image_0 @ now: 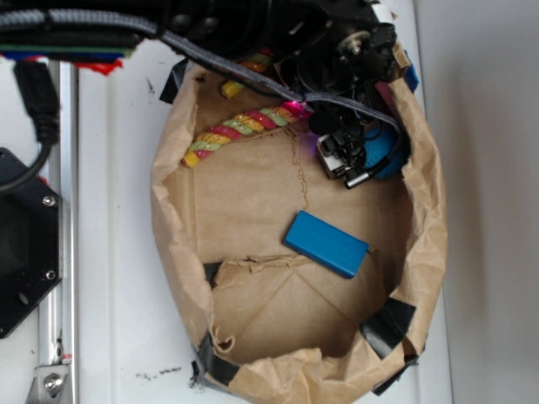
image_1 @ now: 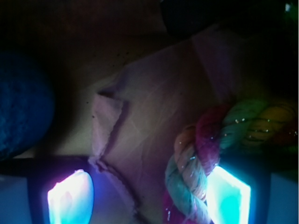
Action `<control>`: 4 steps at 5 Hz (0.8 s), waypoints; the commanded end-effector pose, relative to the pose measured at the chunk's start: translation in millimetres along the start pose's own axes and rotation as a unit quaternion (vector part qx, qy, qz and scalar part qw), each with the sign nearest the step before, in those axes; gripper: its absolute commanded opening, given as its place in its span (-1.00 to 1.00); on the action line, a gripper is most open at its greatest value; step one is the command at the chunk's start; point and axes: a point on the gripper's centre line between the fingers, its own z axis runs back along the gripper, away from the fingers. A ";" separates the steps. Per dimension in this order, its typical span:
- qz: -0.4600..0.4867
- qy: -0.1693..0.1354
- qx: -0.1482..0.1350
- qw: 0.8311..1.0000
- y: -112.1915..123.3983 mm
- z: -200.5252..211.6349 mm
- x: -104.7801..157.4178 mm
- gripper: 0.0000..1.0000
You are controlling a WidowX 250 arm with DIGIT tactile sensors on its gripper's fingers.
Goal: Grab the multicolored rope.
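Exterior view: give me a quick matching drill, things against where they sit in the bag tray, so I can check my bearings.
Things:
1. multicolored rope
2. blue block
3. gripper
4. black tape patch

Places:
A. middle of the paper floor
B. lower right rim
C. upper left, running under the arm
D. upper right, above the block

Pairs: 1-C, 2-A, 3-D, 4-B

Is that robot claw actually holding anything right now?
Not yet. The gripper is open; the multicolored rope lies against one finger, at its bend, not clamped.
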 end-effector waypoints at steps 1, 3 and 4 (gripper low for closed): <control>0.006 -0.033 0.000 0.999 7.2 7.9 14.2 -1.00; 0.002 -0.042 0.008 0.999 7.1 8.3 13.7 -1.00; 0.003 -0.042 0.007 0.999 7.5 8.7 13.5 -1.00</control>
